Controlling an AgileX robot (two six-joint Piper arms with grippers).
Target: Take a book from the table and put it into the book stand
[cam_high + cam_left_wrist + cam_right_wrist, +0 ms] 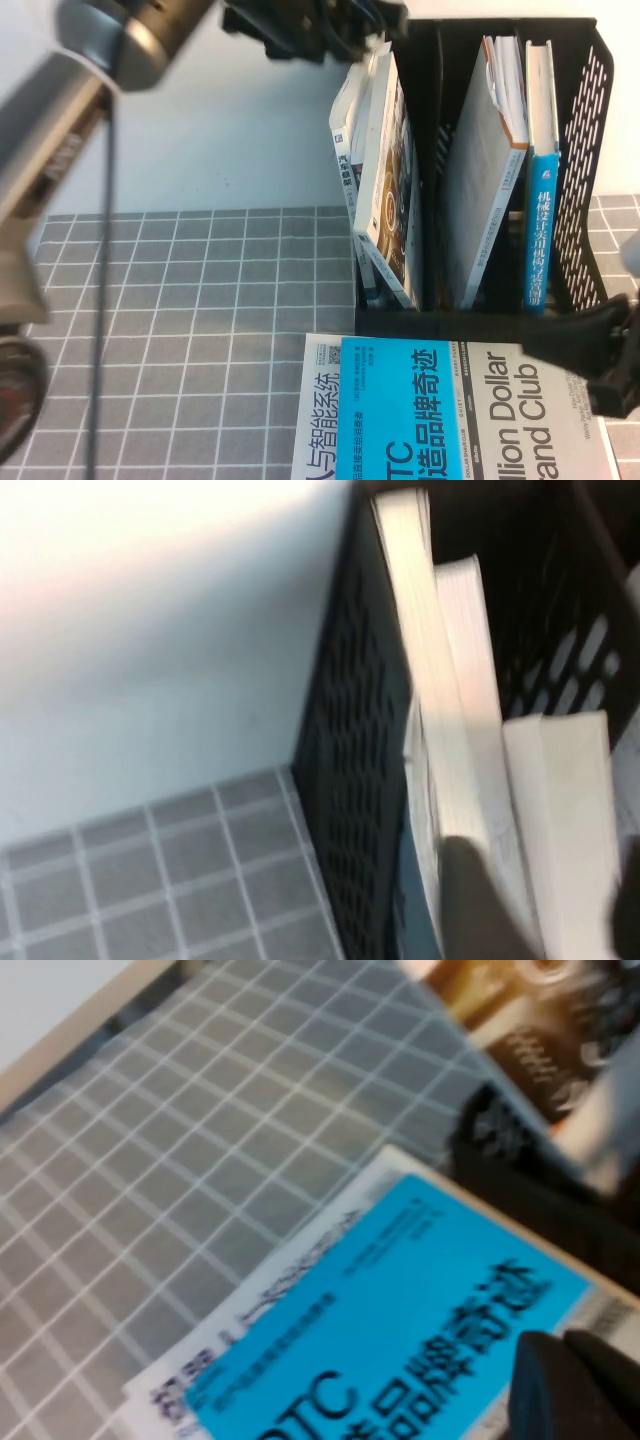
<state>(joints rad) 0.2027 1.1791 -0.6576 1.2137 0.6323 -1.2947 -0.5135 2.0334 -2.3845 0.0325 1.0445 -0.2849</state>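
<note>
The book [388, 180], with a white and brown-gold cover, stands leaning in the left compartment of the black book stand [590, 120]. My left gripper [345, 35] is at its top edge, above the stand. In the left wrist view, the left gripper [575, 910] has dark fingers [480, 900] on either side of the book's white page block [560, 780], shut on it, beside the stand's mesh wall [350, 730]. My right gripper [535, 340] is shut and empty, low at the stand's front right. In the right wrist view it [565, 1380] hangs over the blue book.
The stand's middle compartment holds a grey book [480, 180] and its right compartment a blue-spined book [543, 220]. The blue-and-white Dollar Club book [450, 420] lies on another book on the grid-cloth table [180, 300], in front of the stand.
</note>
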